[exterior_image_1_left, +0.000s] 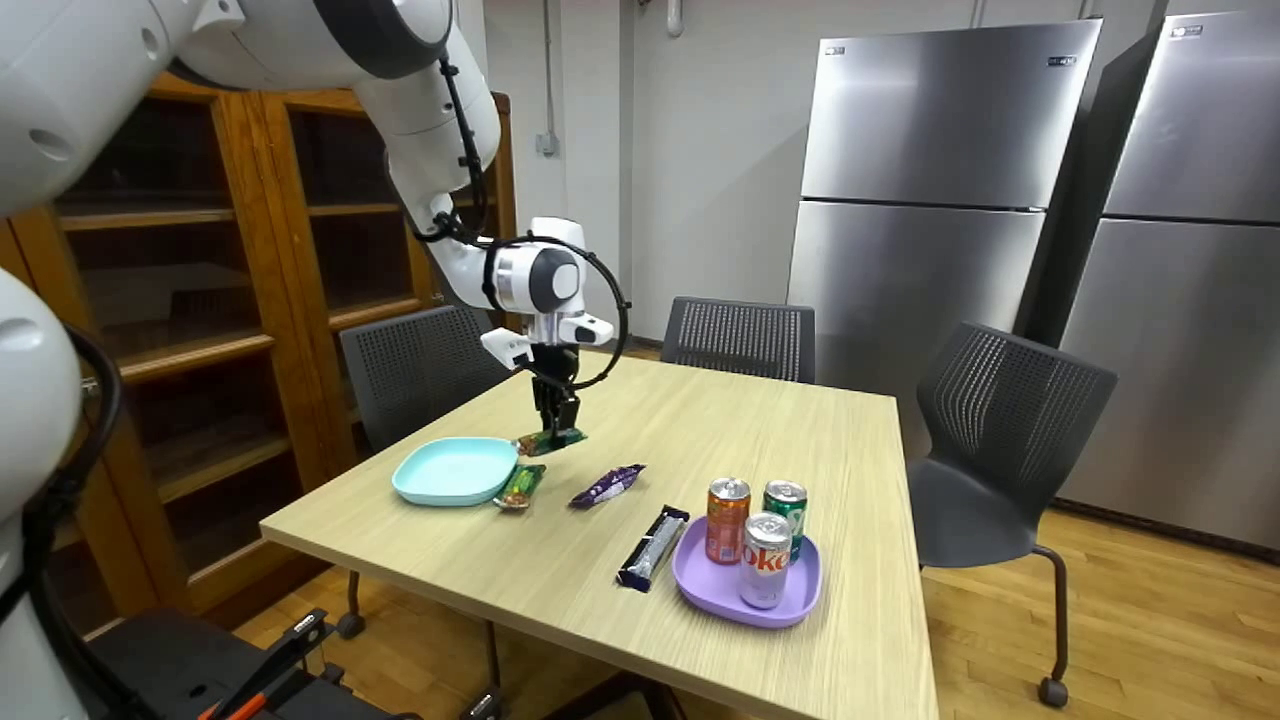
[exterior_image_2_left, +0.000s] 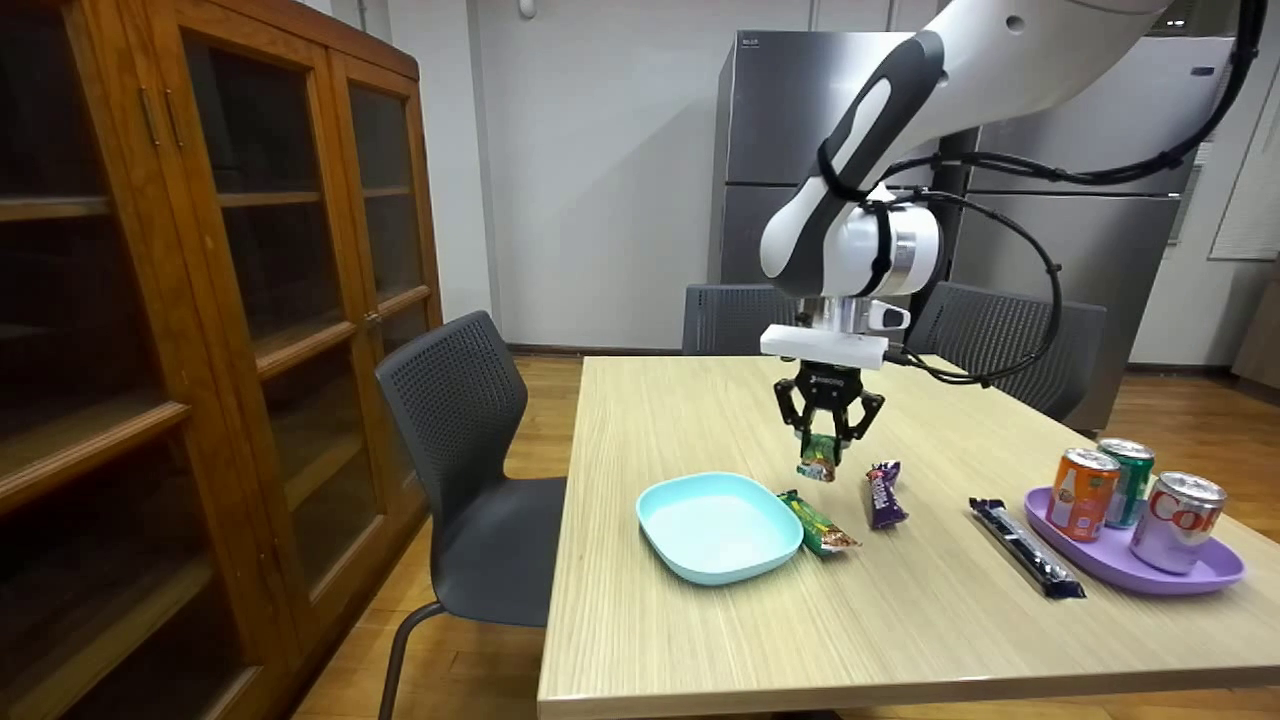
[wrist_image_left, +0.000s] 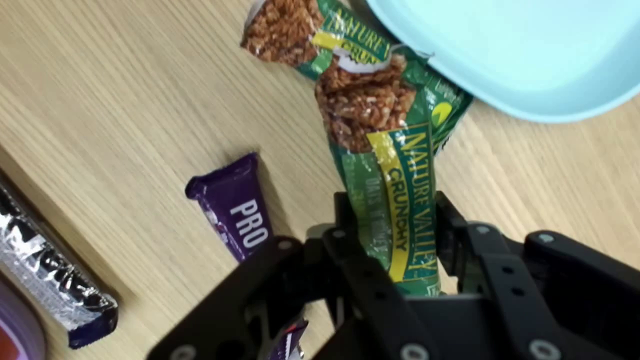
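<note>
"Green and glossy, mid-frame in the wrist view: what have you got there?"

"A Nature Valley Crunchy granola bar (wrist_image_left: 380, 150), and my jaws are clamped on it. My gripper (wrist_image_left: 392, 215) pinches it across its narrow width, nearer the lower end, pressing from both long sides."

"Why hold it that way?"

"I'd say the narrow width suits my grasp, and it leaves the printed face in view, its far end jutting toward the top of the frame."

"Is it resting on anything?"

"I judge not. From my wrist it covers part of a matching bar (wrist_image_left: 285, 32), upper centre, yet in both exterior views a little tabletop (exterior_image_2_left: 690, 430) shows between them."

"And around you?"

"A turquoise dish (wrist_image_left: 530, 100) takes the upper right; the matching bar lies snug beside its rim, whether touching I can't tell. Left of centre is a purple wrapper marked PRO (wrist_image_left: 232, 205), partly behind me; at the left edge, a silver-and-navy snack bar (wrist_image_left: 55, 270). Lower right in an exterior view, a lilac tray (exterior_image_1_left: 700, 585) carries an orange can (exterior_image_1_left: 727, 530), a green can (exterior_image_1_left: 790, 512) and a silver Coke can (exterior_image_1_left: 764, 565), upright, grouped perhaps so its raised rim keeps them together."
</note>
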